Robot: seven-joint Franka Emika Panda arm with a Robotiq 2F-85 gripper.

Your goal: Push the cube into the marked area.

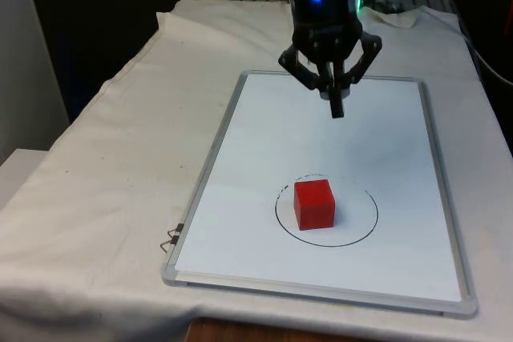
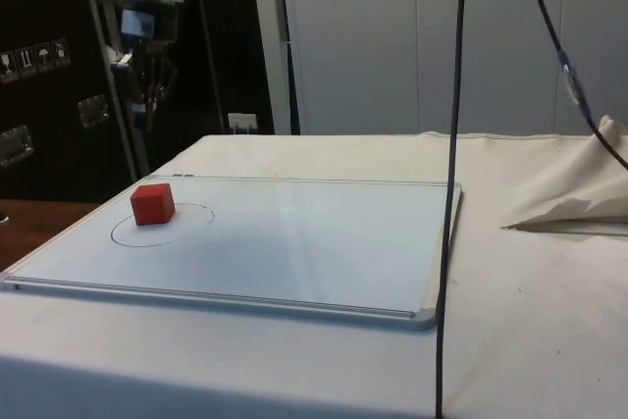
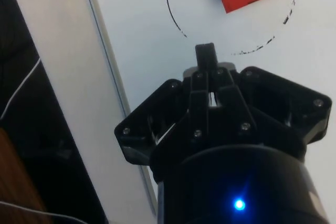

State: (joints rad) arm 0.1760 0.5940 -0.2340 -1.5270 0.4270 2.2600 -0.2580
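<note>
Cube (image 1: 313, 204) sits inside the drawn circle (image 1: 365, 230), so pushing looks finished; gripper (image 1: 337, 106), fingers clenched together on nothing, hangs well apart and need only retreat

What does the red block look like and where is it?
The red cube is a small, plain, matte block with sharp edges, sitting flat on the whiteboard. It lies wholly inside the drawn black circle, towards the front view's left of it. Nothing touches it but the board; the gripper hangs above, apart.
</note>
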